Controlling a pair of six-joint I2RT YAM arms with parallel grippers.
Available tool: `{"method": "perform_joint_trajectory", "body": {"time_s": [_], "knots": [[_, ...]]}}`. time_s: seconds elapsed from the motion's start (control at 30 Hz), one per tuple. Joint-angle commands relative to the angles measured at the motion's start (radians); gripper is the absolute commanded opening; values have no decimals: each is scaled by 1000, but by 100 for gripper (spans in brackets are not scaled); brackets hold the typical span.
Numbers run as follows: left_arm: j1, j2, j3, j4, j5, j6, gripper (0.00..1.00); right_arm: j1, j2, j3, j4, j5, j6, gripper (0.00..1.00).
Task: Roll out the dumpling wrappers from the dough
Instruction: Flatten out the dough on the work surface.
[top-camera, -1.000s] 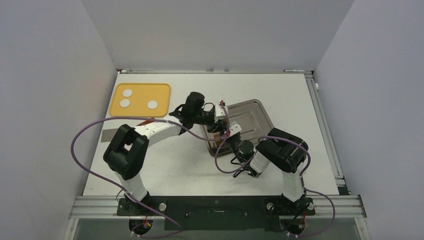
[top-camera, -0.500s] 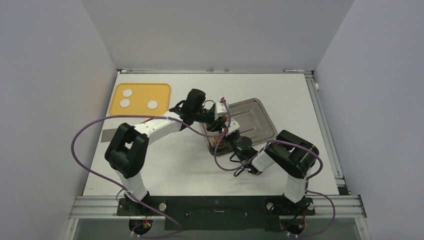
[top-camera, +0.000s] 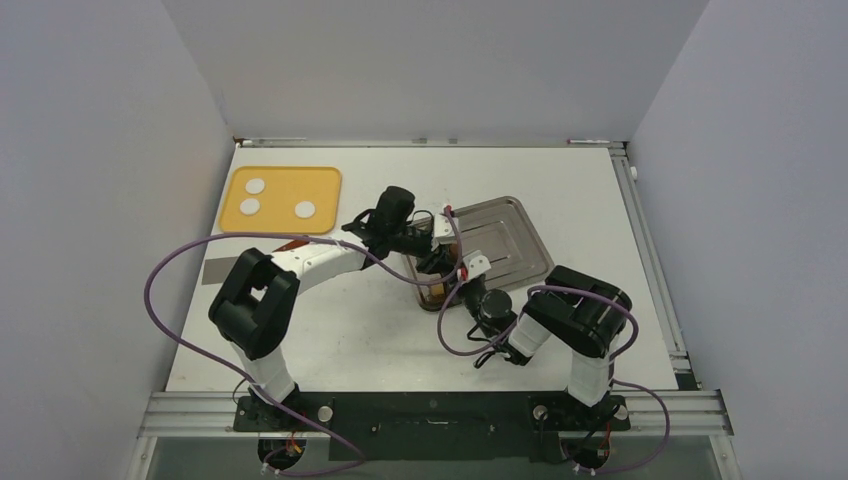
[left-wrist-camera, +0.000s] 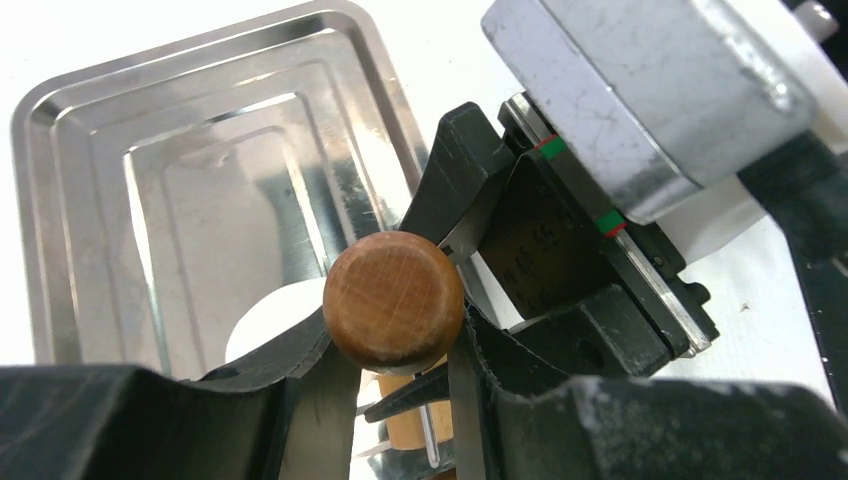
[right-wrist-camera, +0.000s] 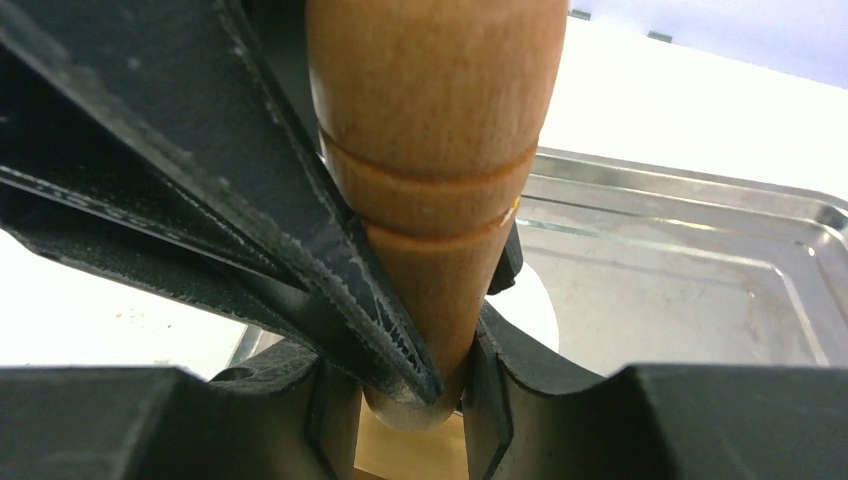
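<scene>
A wooden dough roller stands upright in the near left corner of the metal tray (top-camera: 512, 240). My left gripper (top-camera: 431, 243) is shut on the upper part of its handle. My right gripper (top-camera: 470, 277) is shut on the lower end of the same handle (right-wrist-camera: 435, 120). Under the roller a flattened white round of dough (left-wrist-camera: 262, 325) rests on the tray floor (left-wrist-camera: 200, 180), mostly hidden by fingers and roller; its edge (right-wrist-camera: 528, 300) shows in the right wrist view. Three small white dough lumps (top-camera: 256, 185) (top-camera: 250, 207) (top-camera: 305, 209) sit on the yellow tray (top-camera: 285, 185) at the back left.
A grey flat strip (top-camera: 214, 271) lies on the table under the left arm. Purple cables loop beside both arms. A metal rail (top-camera: 650, 250) runs along the table's right edge. The two arms cross closely over the tray's near corner.
Both grippers and the roller have shifted slightly toward the near side over the tray. The right arm's elbow has swung out to the right. Both grips stay the same.
</scene>
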Motion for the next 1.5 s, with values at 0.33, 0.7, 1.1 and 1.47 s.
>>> {"method": "perform_joint_trajectory", "body": {"time_s": [0.33, 0.7, 1.1, 1.47], "knots": [[-60, -13, 63, -374, -3, 40, 0, 84, -77, 38, -472, -100, 76, 8], [-62, 28, 462, -705, -19, 160, 0, -4, -191, 313, -555, -111, -123, 8], [-51, 221, 553, -611, -61, 158, 0, -123, -37, 359, -607, -149, -229, 8], [-49, 251, 296, -474, -50, 145, 0, -100, 49, 158, -533, -211, -60, 8]]}}
